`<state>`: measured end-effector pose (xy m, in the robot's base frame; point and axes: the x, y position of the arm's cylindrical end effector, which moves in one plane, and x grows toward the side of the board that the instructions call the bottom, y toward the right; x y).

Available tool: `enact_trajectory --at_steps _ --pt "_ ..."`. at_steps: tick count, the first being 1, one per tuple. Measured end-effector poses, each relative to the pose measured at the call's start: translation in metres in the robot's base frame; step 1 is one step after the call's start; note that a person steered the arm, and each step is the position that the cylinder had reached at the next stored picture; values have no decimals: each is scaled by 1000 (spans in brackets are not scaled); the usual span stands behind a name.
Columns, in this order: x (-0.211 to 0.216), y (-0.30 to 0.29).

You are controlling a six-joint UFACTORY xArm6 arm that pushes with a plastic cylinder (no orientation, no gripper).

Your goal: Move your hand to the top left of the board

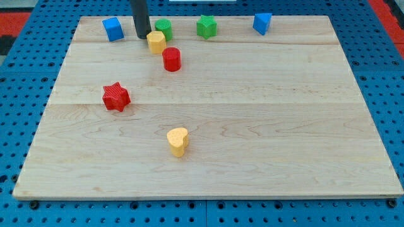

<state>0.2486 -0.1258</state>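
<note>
A yellow heart block (178, 141) lay nearest the camera, a red star block (116, 96) farther back at the view's left. The arm carried no claw and held nothing: its tip (142, 36) rested near the board (265, 126)'s top edge, between the blue cube (113, 29) and the yellow block (156, 41), apparently short of the top-left corner it was bound for

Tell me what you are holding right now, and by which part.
Nothing is held. My tip rests on the board near the view's top left, between the blue block and the green block, just left of the yellow block.
</note>
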Motion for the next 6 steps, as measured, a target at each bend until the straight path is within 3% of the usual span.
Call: enact_trajectory --at_steps 2,3,5,6 --pt "-2 -19" --pt "-43 -39" --pt "-57 -104" --pt "-57 -106"
